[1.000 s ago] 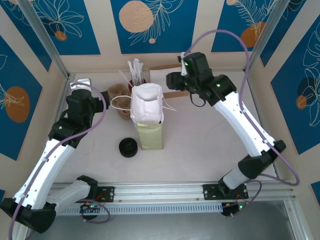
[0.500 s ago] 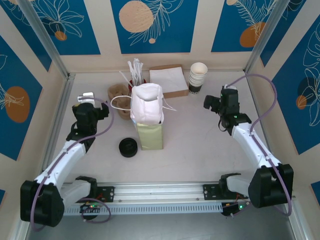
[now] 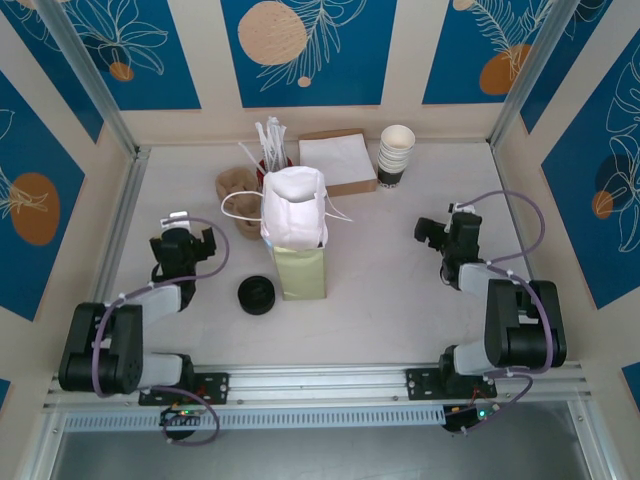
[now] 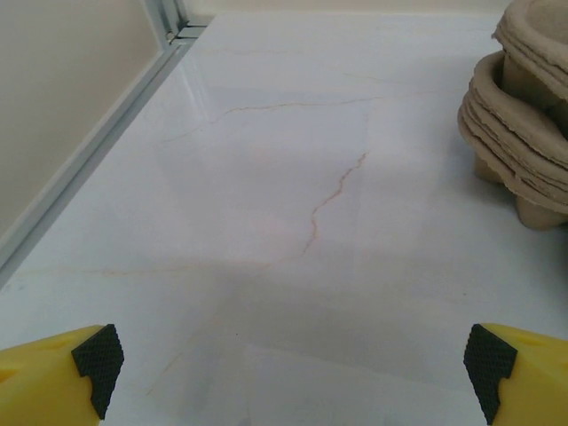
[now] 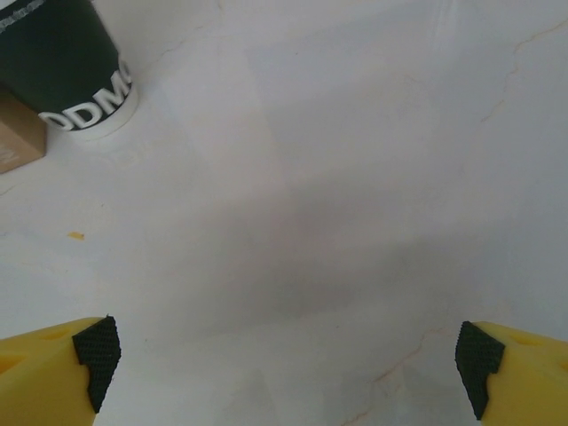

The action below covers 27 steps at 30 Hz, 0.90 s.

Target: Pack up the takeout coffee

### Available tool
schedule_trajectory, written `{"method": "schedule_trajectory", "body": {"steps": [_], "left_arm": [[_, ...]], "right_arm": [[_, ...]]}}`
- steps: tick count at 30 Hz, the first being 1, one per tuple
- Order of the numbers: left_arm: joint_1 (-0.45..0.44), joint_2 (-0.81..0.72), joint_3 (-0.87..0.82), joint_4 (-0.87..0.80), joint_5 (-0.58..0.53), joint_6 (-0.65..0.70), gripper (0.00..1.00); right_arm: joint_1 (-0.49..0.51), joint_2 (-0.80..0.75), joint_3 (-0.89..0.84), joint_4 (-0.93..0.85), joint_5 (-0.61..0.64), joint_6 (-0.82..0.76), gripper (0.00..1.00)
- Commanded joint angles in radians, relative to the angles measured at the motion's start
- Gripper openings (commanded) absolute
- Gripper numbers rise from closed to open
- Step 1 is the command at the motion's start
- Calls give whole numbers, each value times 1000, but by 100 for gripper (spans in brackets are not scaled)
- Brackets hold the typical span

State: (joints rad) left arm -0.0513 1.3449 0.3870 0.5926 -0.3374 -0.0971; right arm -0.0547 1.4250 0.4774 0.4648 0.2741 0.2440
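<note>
The takeout coffee is hidden from view. A tall paper bag (image 3: 296, 240) with a white top, loop handles and olive-yellow sides stands upright in the middle of the table. My left gripper (image 3: 182, 240) rests low at the left, well apart from the bag. In the left wrist view it (image 4: 288, 368) is open, with bare table between its yellow, black-padded fingertips (image 4: 96, 355). My right gripper (image 3: 447, 228) sits low at the right, also far from the bag. The right wrist view shows it (image 5: 288, 364) open over bare table.
A low black disc (image 3: 257, 295) lies just left of the bag's foot. Stacked pulp cup carriers (image 3: 238, 190) (image 4: 524, 133) sit behind it. A stirrer holder (image 3: 272, 145), a napkin box (image 3: 335, 160) and stacked white cups (image 3: 396, 152) (image 5: 67, 67) line the back.
Both arms have drawn back from the bag and folded down toward the near edge. My right gripper moved down and to the right and opened fully.
</note>
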Motion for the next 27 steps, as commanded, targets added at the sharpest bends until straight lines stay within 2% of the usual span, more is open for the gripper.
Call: {"method": "schedule_trajectory", "body": {"steps": [1, 5, 12, 16, 27], "left_arm": [[12, 45, -28, 177, 54, 12, 100], [7, 79, -33, 218, 93, 33, 100], [0, 92, -25, 217, 103, 48, 100], [-31, 204, -13, 318, 150, 112, 100], [-47, 192, -10, 288, 138, 120, 100]], "right_arm": [[26, 22, -43, 245, -126, -76, 99], [71, 105, -81, 390, -131, -142, 99], [75, 98, -77, 374, -133, -146, 99], [73, 98, -76, 370, -134, -146, 99], [58, 98, -67, 356, -170, -139, 99]]}}
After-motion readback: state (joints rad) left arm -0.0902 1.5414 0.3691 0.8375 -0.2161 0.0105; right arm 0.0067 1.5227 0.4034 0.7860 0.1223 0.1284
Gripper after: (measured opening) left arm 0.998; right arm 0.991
